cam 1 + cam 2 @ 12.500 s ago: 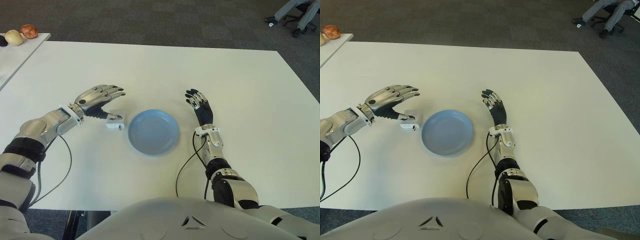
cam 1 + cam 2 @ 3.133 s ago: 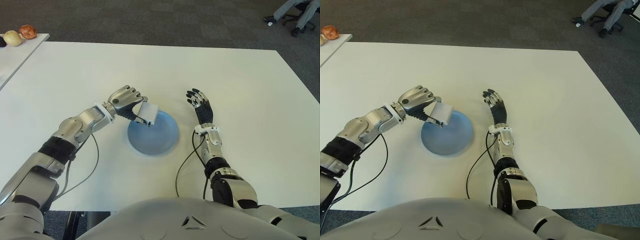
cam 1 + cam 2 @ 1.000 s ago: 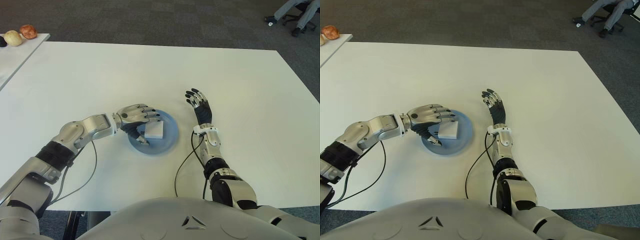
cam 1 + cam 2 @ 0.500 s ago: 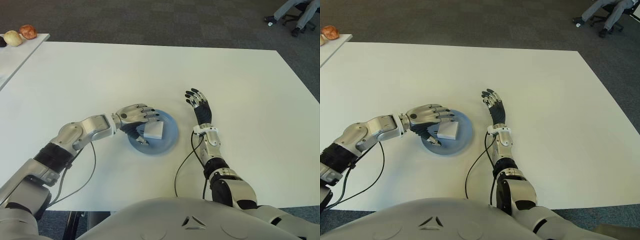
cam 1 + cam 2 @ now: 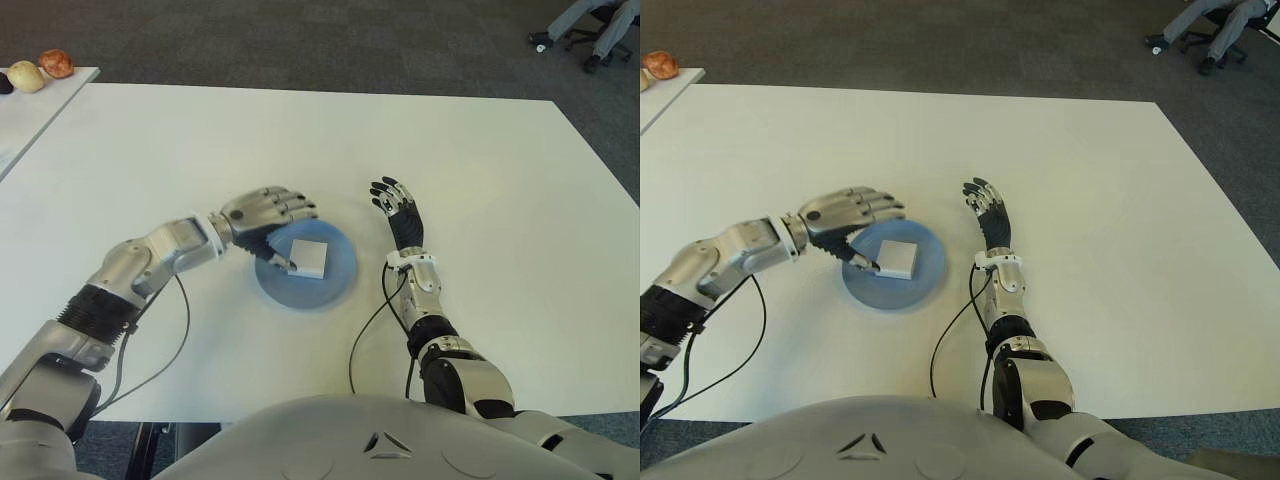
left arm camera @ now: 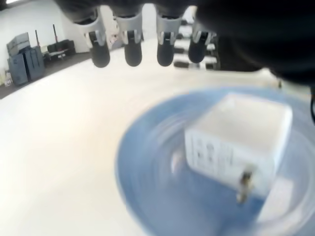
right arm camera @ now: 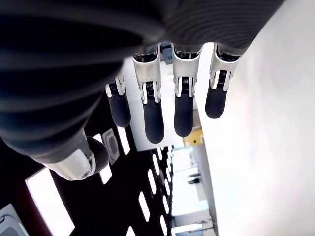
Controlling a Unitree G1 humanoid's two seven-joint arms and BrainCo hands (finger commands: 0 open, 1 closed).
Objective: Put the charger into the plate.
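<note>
White plastic: my charger [image 5: 307,257] is a white block, and it lies flat inside the blue plate [image 5: 338,283].
Left robot hand: my left robot hand [image 5: 268,214] hovers over the plate's left rim with fingers spread and loosely extended, holding nothing; my wrist view shows the fingertips [image 6: 133,53] hanging clear above the charger.
Thumb: in the eye views my thumb tip [image 5: 868,264] shows right at the charger's left edge; I cannot tell whether it touches.
Why the hand is open: I judge the release made, since the charger sits on the plate's floor on its own with no finger closed on it.
Charger versus hand: it lies just beside and below my left palm, toward the plate's middle, its metal prongs [image 6: 243,184] pointing at my wrist camera.
Plate: it sits on the white bench [image 5: 480,170] between my two hands, placed where either could reach it.
Right robot hand: my right robot hand [image 5: 398,209] shows to the right of the plate, fingers partly curled, empty and idle.
Task standing: as I judge it, the charger is in the plate and only clearing my left hand away is left.
Farther off: a side table [image 5: 30,110] at my far left carries small round items [image 5: 58,63].
</note>
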